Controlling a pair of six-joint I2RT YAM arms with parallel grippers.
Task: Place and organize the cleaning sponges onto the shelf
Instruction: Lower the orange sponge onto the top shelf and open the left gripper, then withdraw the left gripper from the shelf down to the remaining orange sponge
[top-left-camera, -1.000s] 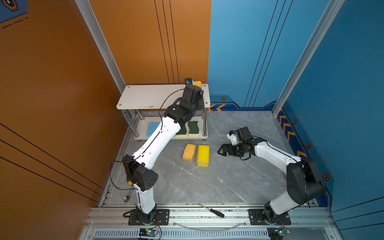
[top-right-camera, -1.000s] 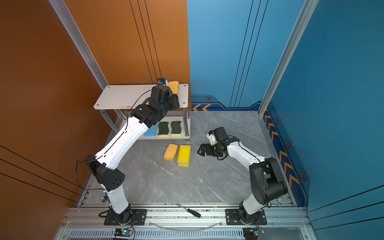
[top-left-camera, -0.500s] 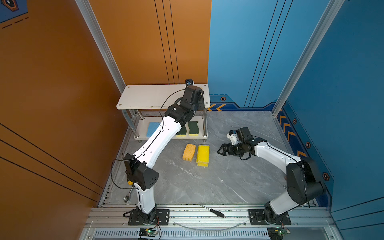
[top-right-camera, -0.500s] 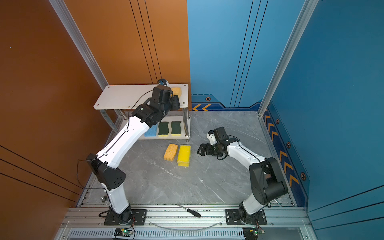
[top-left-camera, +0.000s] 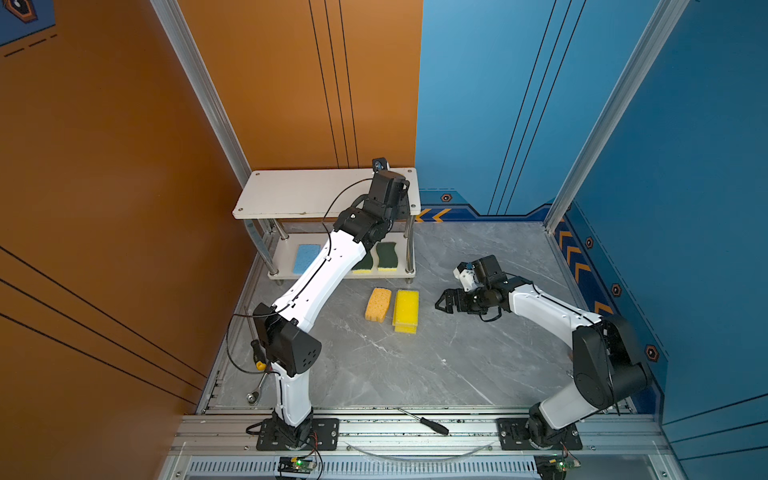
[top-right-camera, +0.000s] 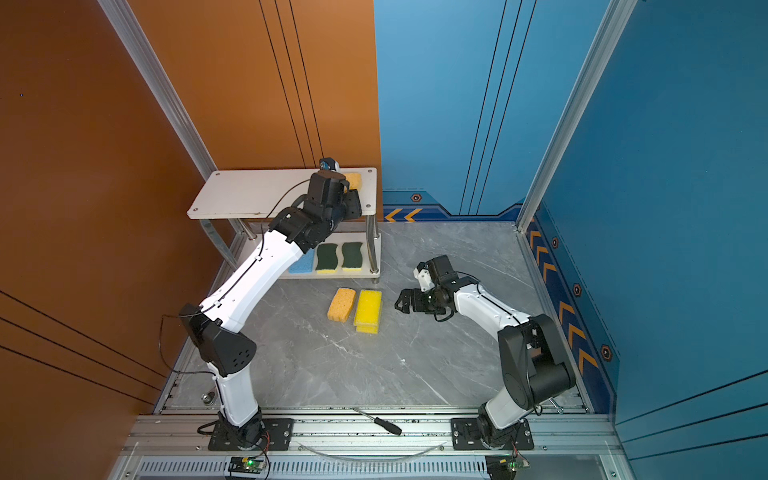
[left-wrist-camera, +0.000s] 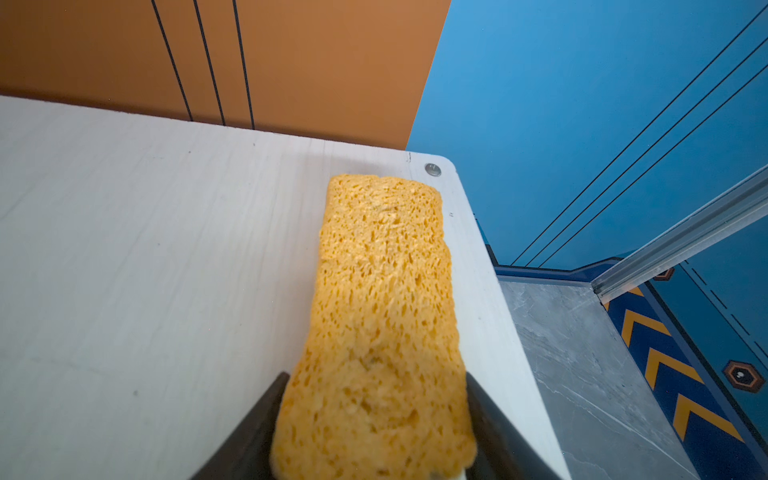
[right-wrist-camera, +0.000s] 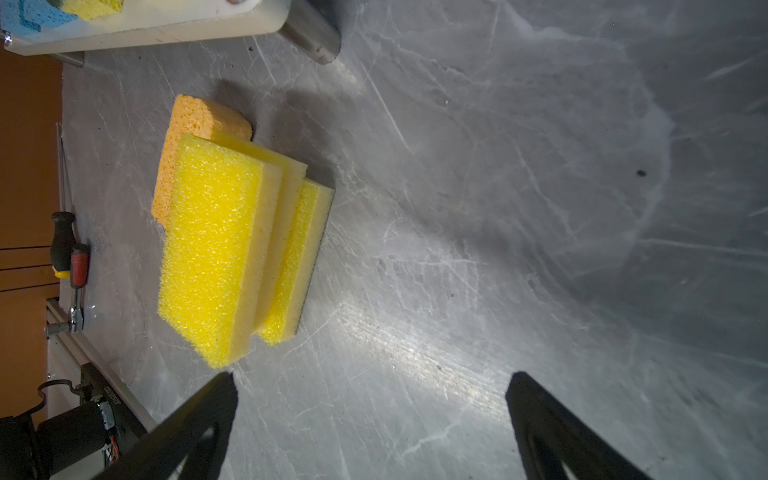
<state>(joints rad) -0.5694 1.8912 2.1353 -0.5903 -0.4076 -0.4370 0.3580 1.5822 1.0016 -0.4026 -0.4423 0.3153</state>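
Observation:
The shelf (top-left-camera: 299, 193) stands at the back left, its top board (left-wrist-camera: 145, 249) white. An orange porous sponge (left-wrist-camera: 382, 291) lies flat near the board's right corner, also visible in a top view (top-right-camera: 353, 179). My left gripper (left-wrist-camera: 376, 376) holds it, a finger against each long side. On the lower board lie a blue sponge (top-right-camera: 302, 262) and two green wavy sponges (top-right-camera: 326, 257) (top-right-camera: 352, 254). On the floor sit another orange sponge (top-left-camera: 378, 303) and a stack of three yellow sponges (right-wrist-camera: 216, 245). My right gripper (right-wrist-camera: 370, 378) hovers open and empty to their right (top-left-camera: 444, 301).
A screwdriver (top-left-camera: 428, 424) lies on the front rail. A ratchet tool (right-wrist-camera: 70, 266) rests at the floor's left edge beside the left arm's base. The orange and blue walls stand close behind the shelf.
The left gripper has lowered the orange sponge flat onto the top board, and its jaws have eased apart a little. The right arm has not moved.

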